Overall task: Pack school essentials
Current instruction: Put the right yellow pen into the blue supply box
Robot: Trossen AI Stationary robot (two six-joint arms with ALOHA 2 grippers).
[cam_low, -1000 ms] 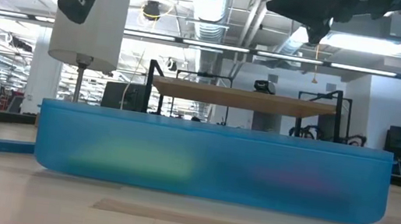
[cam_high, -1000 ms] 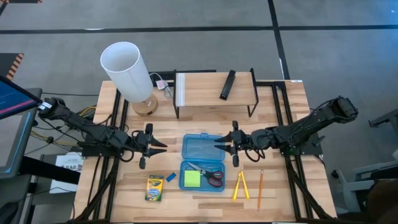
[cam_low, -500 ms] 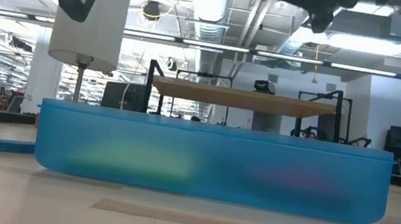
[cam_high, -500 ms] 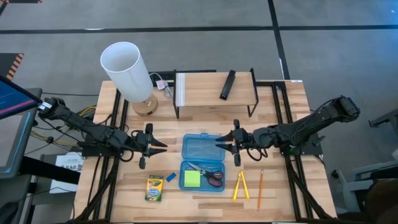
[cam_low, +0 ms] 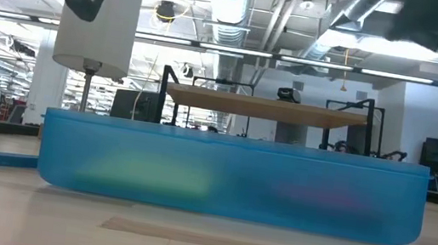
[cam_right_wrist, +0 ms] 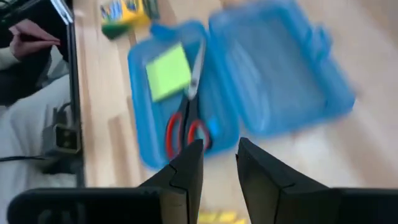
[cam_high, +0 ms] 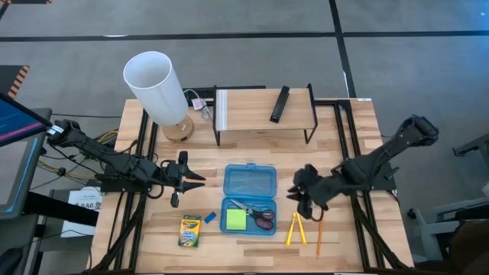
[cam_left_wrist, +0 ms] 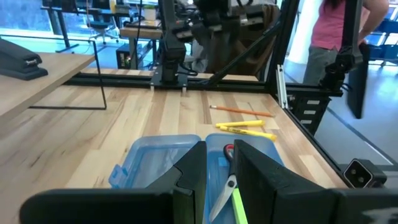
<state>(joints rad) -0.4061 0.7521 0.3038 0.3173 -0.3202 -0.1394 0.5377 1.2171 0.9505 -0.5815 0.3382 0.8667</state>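
A blue plastic case [cam_high: 249,200] lies open in the middle of the table, with its lid [cam_high: 249,182] flat on the far side. Red-handled scissors [cam_high: 257,214] and a green sticky-note pad [cam_high: 236,220] lie in its tray. Left of it lie a crayon box [cam_high: 190,230] and a blue eraser [cam_high: 209,218]. To its right are two yellow sticks [cam_high: 296,228] and an orange pencil [cam_high: 319,231]. My left gripper [cam_high: 197,177] hovers level to the left of the lid, open by a narrow gap [cam_left_wrist: 219,148]. My right gripper [cam_high: 298,197] slants down above the sticks, open and holding nothing [cam_right_wrist: 219,149].
A white-shaded lamp [cam_high: 157,85] stands at the far left. A wooden shelf on black legs [cam_high: 263,111] at the far middle carries a black bar [cam_high: 280,104]. Bare wood lies along the near edge and at the right. A person stands beyond the table [cam_left_wrist: 339,31].
My right gripper has swung away from the lid's right edge toward the table's near edge. It has sunk a little, tipped nose-down and rolled, and now hangs over the yellow sticks. The objects on the table have not moved.
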